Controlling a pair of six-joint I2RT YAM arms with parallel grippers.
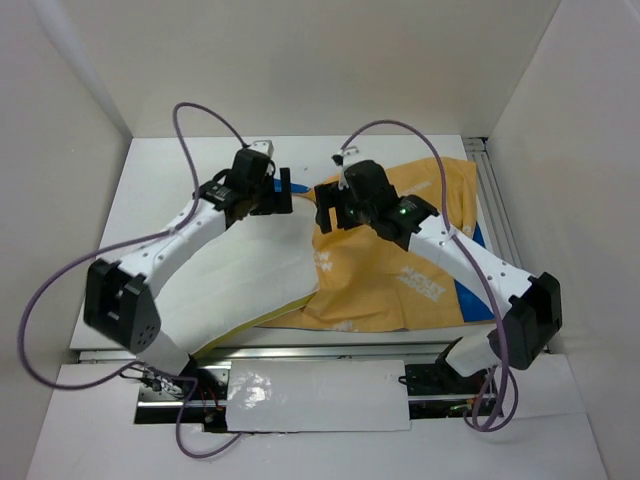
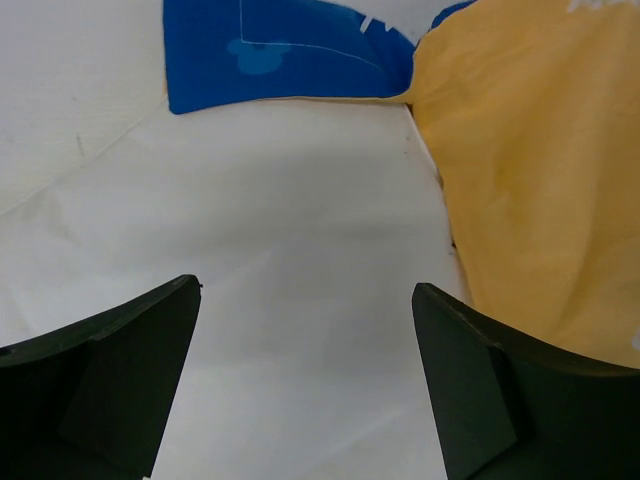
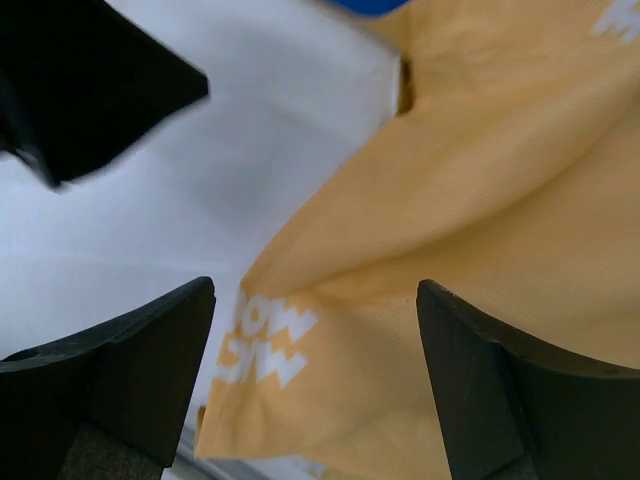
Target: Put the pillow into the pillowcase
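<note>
Where the white walls (image 1: 300,60) of the enclosure close on three sides, a flat white table (image 1: 150,180) fills the floor of the small room. A metal rail (image 1: 330,350) runs along its near edge, with a glossy white plate (image 1: 320,395) just in front of it.

On the table lies the large white soft rectangular pillow (image 1: 250,270), on the left half, with a thin pale-yellow trim on its near edge. Beside it, on the right half, is the big floppy fabric pillowcase (image 1: 400,280), orange-yellow side up with white lettering; a bright blue part shows at the far side and at the right edge. The orange fabric lies over the right side of the pillow. How far the pillow goes inside, I cannot tell.

Two white arms (image 1: 180,245) with black joints reach from the near corners toward the middle, and thin purple cables (image 1: 40,300) loop from them.

At the far middle, the left gripper (image 1: 285,190) hangs over the bare pillow, its black fingers (image 2: 140,370) spread wide with nothing between them. Near it, the right gripper (image 1: 325,215) hangs over the pillowcase edge where orange meets white; its fingers (image 3: 500,380) also stand wide apart and hold nothing.
</note>
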